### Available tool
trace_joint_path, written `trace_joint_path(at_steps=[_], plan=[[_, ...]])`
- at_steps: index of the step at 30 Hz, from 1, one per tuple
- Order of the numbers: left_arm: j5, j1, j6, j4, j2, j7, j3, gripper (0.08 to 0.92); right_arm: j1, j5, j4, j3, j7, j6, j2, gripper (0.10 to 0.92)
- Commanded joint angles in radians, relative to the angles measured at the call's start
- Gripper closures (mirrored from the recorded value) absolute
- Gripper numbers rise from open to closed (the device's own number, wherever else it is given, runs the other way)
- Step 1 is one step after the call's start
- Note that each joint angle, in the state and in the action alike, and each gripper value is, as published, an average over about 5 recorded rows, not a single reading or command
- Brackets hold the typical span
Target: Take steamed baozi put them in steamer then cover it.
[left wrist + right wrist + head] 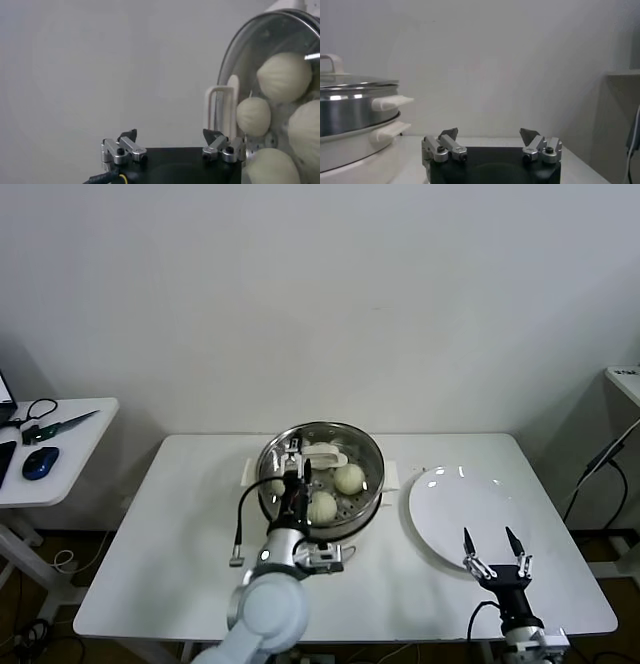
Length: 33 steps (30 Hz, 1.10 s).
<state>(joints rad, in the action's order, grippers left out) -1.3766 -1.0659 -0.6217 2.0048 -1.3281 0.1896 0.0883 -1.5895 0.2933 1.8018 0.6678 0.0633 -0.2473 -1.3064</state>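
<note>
Cover (322, 456) seated on steamer (368, 504); apparently four baozi (349, 478) inside.

White plate (455, 509) on table (180, 564); side table (70, 434) left.

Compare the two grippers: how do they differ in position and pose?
The left gripper hovers over the steamer, above the cover; the right gripper sits near the white plate at the table's front. Both grippers point roughly level. Both are open and empty.
</note>
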Motion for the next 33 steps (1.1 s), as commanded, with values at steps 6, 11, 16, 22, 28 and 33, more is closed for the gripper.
trace_joint_path(at_steps=[6, 11, 16, 22, 28, 33], plan=[[0.704, -0.178, 0.156, 0.174, 0.009, -0.265, -0.250, 0.177, -0.022, -0.006, 0.047, -0.013, -0.054, 0.024, 0.018, 0.203], [1.092, -0.282, 0.246, 0.207, -0.007, -0.368, -0.447, 0.177, -0.024, -0.011, 0.051, -0.017, -0.057, 0.024, 0.021, 0.203], [1.354, -0.398, 0.442, 0.160, -0.001, -0.343, -0.658, 0.177, -0.024, -0.017, 0.042, -0.017, -0.053, 0.019, 0.022, 0.203], [1.548, -0.515, 0.670, 0.048, 0.043, -0.314, -0.761, 0.177, -0.022, -0.020, 0.016, -0.023, -0.049, 0.006, 0.019, 0.203], [1.572, -0.532, 0.752, -0.068, 0.038, -0.320, -0.729, 0.177, -0.021, -0.028, 0.008, -0.034, -0.046, 0.000, 0.008, 0.203], [1.578, -0.529, 0.785, -0.119, 0.025, -0.323, -0.696, 0.177, -0.022, -0.034, 0.005, -0.036, -0.044, -0.002, 0.007, 0.203]])
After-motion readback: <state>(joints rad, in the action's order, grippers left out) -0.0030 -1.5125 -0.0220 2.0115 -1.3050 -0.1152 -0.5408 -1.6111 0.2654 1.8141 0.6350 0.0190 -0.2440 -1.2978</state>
